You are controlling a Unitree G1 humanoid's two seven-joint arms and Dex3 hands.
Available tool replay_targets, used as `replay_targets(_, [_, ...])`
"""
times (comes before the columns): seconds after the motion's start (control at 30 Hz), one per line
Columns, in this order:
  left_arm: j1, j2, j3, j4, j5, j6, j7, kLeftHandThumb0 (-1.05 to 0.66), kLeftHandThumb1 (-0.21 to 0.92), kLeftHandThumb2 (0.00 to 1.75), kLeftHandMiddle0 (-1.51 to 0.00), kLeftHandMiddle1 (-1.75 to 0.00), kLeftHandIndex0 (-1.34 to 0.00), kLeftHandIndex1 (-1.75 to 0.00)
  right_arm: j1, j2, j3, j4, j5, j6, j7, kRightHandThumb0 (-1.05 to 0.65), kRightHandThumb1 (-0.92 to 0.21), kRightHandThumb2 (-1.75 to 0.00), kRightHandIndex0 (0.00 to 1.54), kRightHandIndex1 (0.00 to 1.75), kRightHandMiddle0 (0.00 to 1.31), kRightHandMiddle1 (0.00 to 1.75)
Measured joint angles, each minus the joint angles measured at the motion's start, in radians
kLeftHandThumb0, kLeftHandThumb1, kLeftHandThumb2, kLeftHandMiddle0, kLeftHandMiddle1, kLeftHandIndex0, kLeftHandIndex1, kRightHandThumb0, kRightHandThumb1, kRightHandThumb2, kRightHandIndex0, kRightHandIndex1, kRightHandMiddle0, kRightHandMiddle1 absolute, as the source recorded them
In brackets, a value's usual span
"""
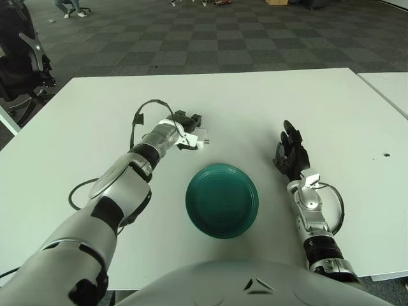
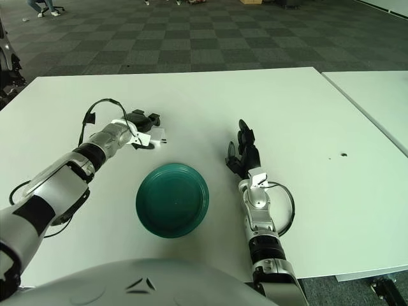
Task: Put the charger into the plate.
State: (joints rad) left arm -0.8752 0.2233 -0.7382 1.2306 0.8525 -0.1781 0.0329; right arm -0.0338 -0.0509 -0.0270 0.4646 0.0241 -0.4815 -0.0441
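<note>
left hand [image 1: 185, 131] is still open around the white charger [image 1: 196, 138], out past the far-left side of the green plate [image 1: 222, 200]. i can't tell whether the charger is just above the desk or brushing it. the plug prongs seem to point right. so the charger isn't in the plate yet; it's near it but clearly apart, up and to the left of the rim.

right hand [image 1: 291, 152] shows to the right of the plate with its fingers relaxed and open, holding nothing.

what could go wrong imo: the fingers might close on only one end of the charger, so it could twist or slip out during the carry and land on the desk short of the plate. the plate is shallow too, so a drop from too high might make the charger bounce or skid over the rim. the hand could also clip the near rim and shove the plate.

no brand, label or writing readable on anything here.
</note>
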Motion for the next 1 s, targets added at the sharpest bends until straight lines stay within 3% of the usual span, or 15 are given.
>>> replay_targets(0.07, [0.002,-0.002,-0.01,0.01,0.005,0.01,0.037,-0.94,0.92,0.54,-0.16,-1.56,-0.14,-1.68,0.0,0.0,0.0,0.0,0.0,0.001,0.0,-0.81,-0.92,-0.82,0.13,0.02,0.0,0.34])
replay_targets(0.13, [0.005,-0.005,-0.017,0.019,0.012,0.017,0.078,-0.9,0.92,0.49,-0.23,-1.65,-0.16,-1.71,-0.001,0.0,-0.001,0.001,0.001,0.001,0.001,-0.81,-0.92,-0.82,0.13,0.02,0.0,0.34])
replay_targets(0.43, [0.041,-0.007,-0.053,0.047,0.023,0.033,0.267,-0.76,0.92,0.35,-0.48,-1.74,-0.38,-1.7,-0.002,0.003,-0.012,0.006,0.004,0.001,0.003,-0.82,-0.92,-0.77,0.14,0.02,0.0,0.34])
replay_targets(0.53, [0.053,-0.009,-0.061,0.055,0.023,0.037,0.325,-0.54,0.65,0.76,-0.54,-1.75,-0.5,-1.64,-0.003,0.003,-0.015,0.008,0.006,0.0,0.004,-0.83,-0.92,-0.76,0.14,0.02,0.0,0.36])
replay_targets(0.67, [0.062,-0.013,-0.072,0.066,0.023,0.044,0.378,-0.46,0.48,1.04,-0.63,-1.75,-0.54,-1.69,-0.004,0.004,-0.019,0.011,0.01,-0.002,0.009,-0.83,-0.92,-0.75,0.15,0.02,0.0,0.37])
replay_targets(0.87, [0.064,-0.016,-0.086,0.072,0.023,0.046,0.413,-0.48,0.32,1.3,-0.82,-1.75,-0.61,-1.74,-0.006,0.006,-0.022,0.013,0.017,-0.004,0.016,-0.84,-0.92,-0.75,0.15,0.01,0.0,0.37])
replay_targets(1.0, [0.063,-0.016,-0.084,0.072,0.019,0.037,0.412,-0.49,0.27,1.36,-0.92,-1.75,-0.65,-1.74,-0.009,0.008,-0.022,0.016,0.024,-0.006,0.021,-0.84,-0.92,-0.74,0.15,0.01,0.0,0.37])
